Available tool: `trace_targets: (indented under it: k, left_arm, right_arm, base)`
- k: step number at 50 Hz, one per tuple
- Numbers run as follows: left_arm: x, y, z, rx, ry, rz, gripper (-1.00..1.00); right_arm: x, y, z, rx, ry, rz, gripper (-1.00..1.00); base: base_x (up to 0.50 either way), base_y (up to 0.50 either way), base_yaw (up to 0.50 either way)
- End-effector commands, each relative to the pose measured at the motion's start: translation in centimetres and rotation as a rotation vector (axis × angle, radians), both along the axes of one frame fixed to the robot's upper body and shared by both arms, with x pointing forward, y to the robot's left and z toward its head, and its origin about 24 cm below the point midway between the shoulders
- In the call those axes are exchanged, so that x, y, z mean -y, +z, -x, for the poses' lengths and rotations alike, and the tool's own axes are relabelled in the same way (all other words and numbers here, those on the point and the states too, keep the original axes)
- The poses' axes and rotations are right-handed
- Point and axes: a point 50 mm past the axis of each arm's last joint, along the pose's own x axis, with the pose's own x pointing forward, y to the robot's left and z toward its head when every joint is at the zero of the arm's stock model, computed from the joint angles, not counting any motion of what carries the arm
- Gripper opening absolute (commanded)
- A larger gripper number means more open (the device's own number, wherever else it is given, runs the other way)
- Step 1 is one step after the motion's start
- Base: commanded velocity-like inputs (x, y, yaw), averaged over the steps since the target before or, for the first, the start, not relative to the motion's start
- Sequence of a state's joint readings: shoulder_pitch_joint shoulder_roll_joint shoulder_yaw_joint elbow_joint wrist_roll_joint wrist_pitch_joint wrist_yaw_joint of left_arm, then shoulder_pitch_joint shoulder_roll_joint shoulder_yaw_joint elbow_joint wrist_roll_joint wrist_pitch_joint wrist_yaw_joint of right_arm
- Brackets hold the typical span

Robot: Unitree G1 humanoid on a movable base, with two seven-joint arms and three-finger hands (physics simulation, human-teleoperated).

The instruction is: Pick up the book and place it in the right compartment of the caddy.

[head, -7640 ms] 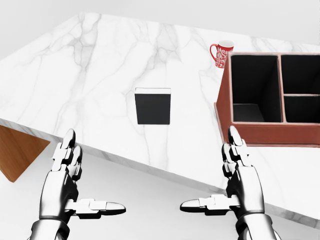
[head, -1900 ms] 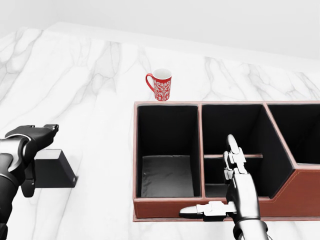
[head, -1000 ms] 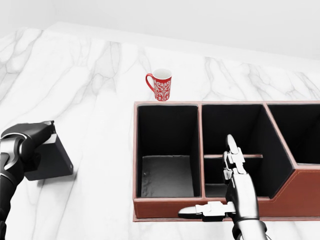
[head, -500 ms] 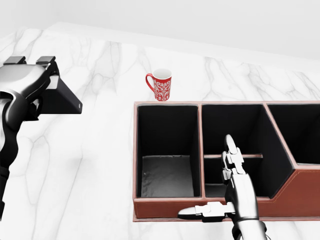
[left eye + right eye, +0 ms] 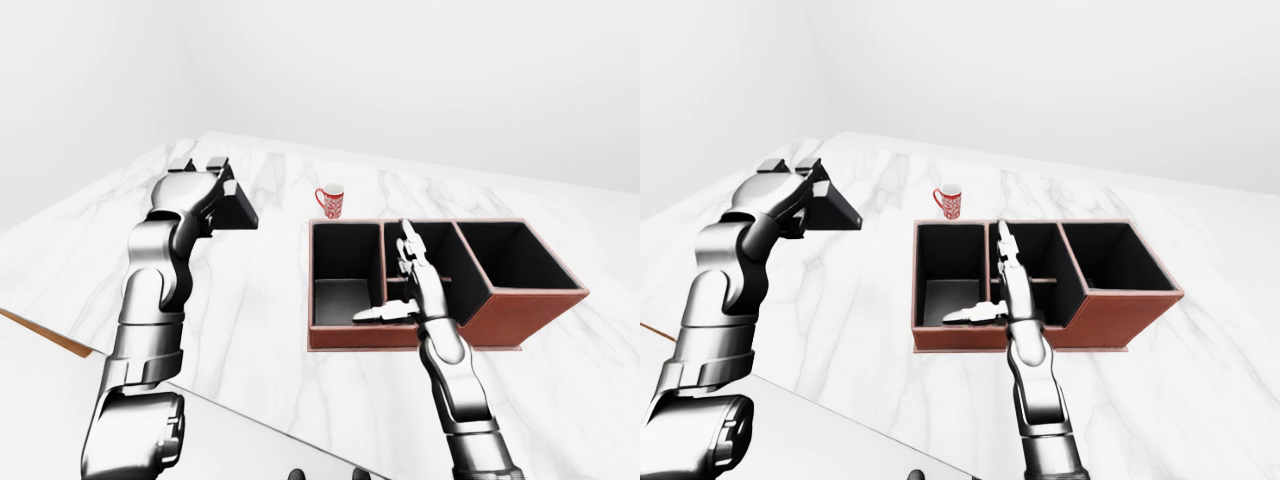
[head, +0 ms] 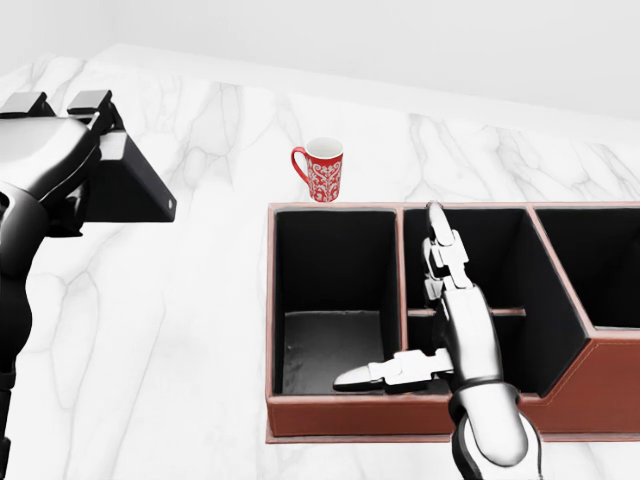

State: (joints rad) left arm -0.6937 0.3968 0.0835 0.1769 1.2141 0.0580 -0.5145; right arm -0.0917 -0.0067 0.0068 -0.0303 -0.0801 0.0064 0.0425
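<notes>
Carrying the book (image 6: 118, 190) pinched in the left hand (image 6: 55, 150), high above the table (image 6: 200, 330) at the caddy's (image 6: 400, 415) ten o'clock, the robot must next swing it toward the three-o'clock compartment, past the spread, empty right hand (image 6: 440, 330).

Bare simulated room: marble counter (image 6: 220, 330), red mug (image 6: 321, 170), blank walls.

You have a white marble counter (image 5: 300, 390) with grey veining filling most of the left-eye view; its near edge runs diagonally across the lower left; beyond it, at the far left, a sliver of brown wood (image 5: 40, 335) shows; behind the counter, plain white walls (image 5: 420, 80) rise, evenly lit.
</notes>
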Motion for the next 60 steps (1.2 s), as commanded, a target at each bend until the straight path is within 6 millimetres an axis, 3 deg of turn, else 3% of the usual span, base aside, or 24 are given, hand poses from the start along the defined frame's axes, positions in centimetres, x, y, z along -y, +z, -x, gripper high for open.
trace_targets:
  k: [1,9,10,12,13,14,19,31,33,35,36,38,39,40,43,46,48,49,52,55,57,60]
  left_arm:
    - [0.5,1.7,1.3,0.089,-0.024,0.032,-1.00]
    - [1.4,1.7,2.0,0.090,-0.061,0.030,-1.00]
    - [1.6,1.3,2.1,0.082,-0.067,0.027,-1.00]
    - [1.8,1.2,2.2,0.081,-0.071,0.024,-1.00]
    - [1.8,1.3,2.2,0.082,-0.073,0.024,-1.00]
    - [1.9,1.4,2.2,0.086,-0.076,0.022,-1.00]
    - [2.4,1.4,2.5,0.089,-0.091,0.022,-1.00]
    - [3.2,1.4,2.6,0.093,-0.108,0.020,-1.00]
    - [3.4,1.3,2.6,0.093,-0.111,0.019,-1.00]
    - [3.5,1.3,2.6,0.093,-0.113,0.018,-1.00]
    - [3.6,1.2,2.6,0.093,-0.115,0.017,-1.00]
    - [3.7,1.1,2.6,0.091,-0.117,0.015,-1.00]
    - [3.7,1.2,2.6,0.092,-0.118,0.013,-1.00]
    - [3.8,1.2,2.6,0.091,-0.118,0.013,-1.00]
    - [3.9,1.2,2.6,0.092,-0.120,0.012,-1.00]
    - [4.1,1.1,2.6,0.089,-0.125,0.011,-1.00]
    - [4.3,1.0,2.6,0.089,-0.129,0.012,-1.00]
    - [4.4,1.0,2.6,0.089,-0.132,0.011,-1.00]
    - [4.5,1.0,2.7,0.089,-0.136,0.012,-1.00]
    - [4.8,1.0,3.0,0.091,-0.144,0.010,-1.00]
    - [4.9,0.8,3.3,0.089,-0.151,0.004,-1.00]
    - [5.2,0.8,3.6,0.089,-0.159,0.002,-1.00]
  right_arm:
    - [-1.8,5.2,-1.0,0.162,0.044,0.025,1.00]
    - [-3.1,6.3,-2.2,0.194,0.072,0.034,1.00]
    - [-3.3,5.0,-2.6,0.138,0.074,0.037,1.00]
    - [-3.6,6.7,-2.5,0.206,0.086,0.033,1.00]
    - [-3.7,6.9,-2.5,0.213,0.090,0.033,1.00]
    - [-3.9,5.8,-2.8,0.166,0.089,0.038,1.00]
    - [-4.7,8.2,-2.7,0.259,0.113,0.035,1.00]
    - [-5.9,9.2,-2.8,0.297,0.134,0.042,1.00]
    - [-6.0,8.0,-3.1,0.248,0.126,0.050,1.00]
    - [-6.1,8.3,-3.0,0.260,0.127,0.055,1.00]
    - [-6.2,7.3,-3.2,0.217,0.123,0.061,1.00]
    - [-6.4,8.9,-2.9,0.284,0.133,0.059,1.00]
    - [-6.4,7.3,-3.2,0.218,0.125,0.067,1.00]
    - [-6.5,7.0,-3.3,0.206,0.124,0.069,1.00]
    - [-6.7,9.0,-3.1,0.285,0.134,0.065,1.00]
    - [-7.0,9.0,-3.3,0.282,0.133,0.070,1.00]
    - [-7.2,8.0,-3.5,0.239,0.128,0.077,1.00]
    - [-7.5,9.2,-3.3,0.291,0.138,0.078,1.00]
    - [-7.7,7.6,-3.7,0.224,0.133,0.087,1.00]
    - [-8.0,9.3,-3.6,0.284,0.146,0.079,1.00]
    - [-8.1,7.6,-3.8,0.219,0.141,0.086,1.00]
    - [-8.5,9.3,-3.6,0.285,0.158,0.082,1.00]
  base:
    - [0.00,0.00,0.00]
    - [0.00,0.00,0.00]
    - [0.00,0.00,0.00]
    - [0.00,0.00,0.00]
    - [0.00,0.00,0.00]
    - [0.00,0.00,0.00]
    - [0.00,0.00,0.00]
    - [0.00,0.00,0.00]
    - [0.00,0.00,0.00]
    - [0.00,0.00,0.00]
    - [0.00,0.00,0.00]
    - [0.00,0.00,0.00]
    - [0.00,0.00,0.00]
    - [0.00,0.00,0.00]
    - [0.00,0.00,0.00]
    - [0.00,0.00,0.00]
    - [0.00,0.00,0.00]
    - [0.00,0.00,0.00]
    - [0.00,0.00,0.00]
    - [0.00,0.00,0.00]
    - [0.00,0.00,0.00]
    - [0.00,0.00,0.00]
